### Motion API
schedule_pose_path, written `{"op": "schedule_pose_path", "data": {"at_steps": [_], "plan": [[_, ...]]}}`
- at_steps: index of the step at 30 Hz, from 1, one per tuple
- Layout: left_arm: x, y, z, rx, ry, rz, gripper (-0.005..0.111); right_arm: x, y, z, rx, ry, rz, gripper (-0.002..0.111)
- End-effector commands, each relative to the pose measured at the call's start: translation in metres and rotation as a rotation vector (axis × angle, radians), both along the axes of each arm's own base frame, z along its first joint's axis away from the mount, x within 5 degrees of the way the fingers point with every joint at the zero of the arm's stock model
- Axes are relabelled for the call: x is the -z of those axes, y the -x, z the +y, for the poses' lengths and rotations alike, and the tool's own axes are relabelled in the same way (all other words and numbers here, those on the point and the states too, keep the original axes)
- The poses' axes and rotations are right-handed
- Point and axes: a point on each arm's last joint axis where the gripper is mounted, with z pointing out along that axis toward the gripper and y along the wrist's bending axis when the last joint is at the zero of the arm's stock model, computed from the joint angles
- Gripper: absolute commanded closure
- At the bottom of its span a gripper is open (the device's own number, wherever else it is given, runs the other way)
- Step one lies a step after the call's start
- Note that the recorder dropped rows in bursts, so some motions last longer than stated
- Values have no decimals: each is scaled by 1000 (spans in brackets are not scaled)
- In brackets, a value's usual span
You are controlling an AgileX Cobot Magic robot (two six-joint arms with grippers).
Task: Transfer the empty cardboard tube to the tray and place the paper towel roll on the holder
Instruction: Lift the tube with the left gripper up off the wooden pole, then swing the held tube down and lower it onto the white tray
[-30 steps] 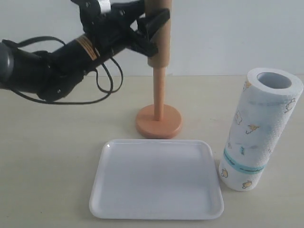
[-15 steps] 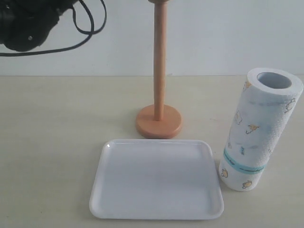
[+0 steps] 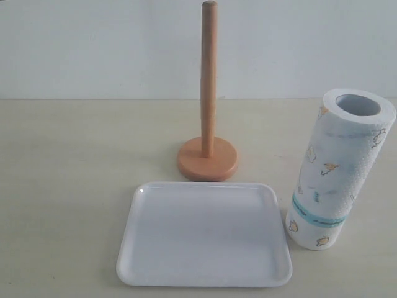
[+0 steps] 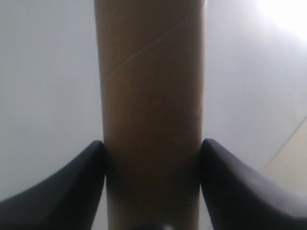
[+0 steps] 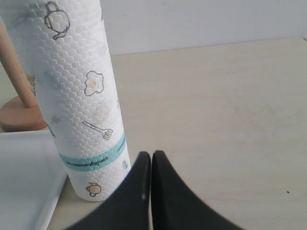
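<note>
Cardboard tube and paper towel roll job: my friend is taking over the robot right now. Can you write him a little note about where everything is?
Left gripper: shut on the empty cardboard tube, out of the exterior view.
Right gripper: shut, holding nothing, near the paper towel roll.
Holder: rod bare. Tray: nothing on it. The roll stands upright on the table by the tray's right edge.
Done: the tube is off the holder.
Left: set the tube on the tray, then put the roll on the holder.
</note>
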Motion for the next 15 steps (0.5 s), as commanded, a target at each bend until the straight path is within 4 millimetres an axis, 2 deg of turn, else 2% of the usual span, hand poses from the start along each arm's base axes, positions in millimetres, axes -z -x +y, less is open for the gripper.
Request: {"op": "schedule_pose_path", "data": {"at_steps": [1, 8, 15], "plan": [[-5, 19, 12, -62, -145, 43, 103, -1, 0, 0, 5, 2, -10, 108], [7, 47, 22, -39, -294, 96, 103, -1, 0, 0, 5, 2, -10, 108], [43, 57, 25, -4, -384, 139, 103, -1, 0, 0, 5, 2, -10, 108]]}}
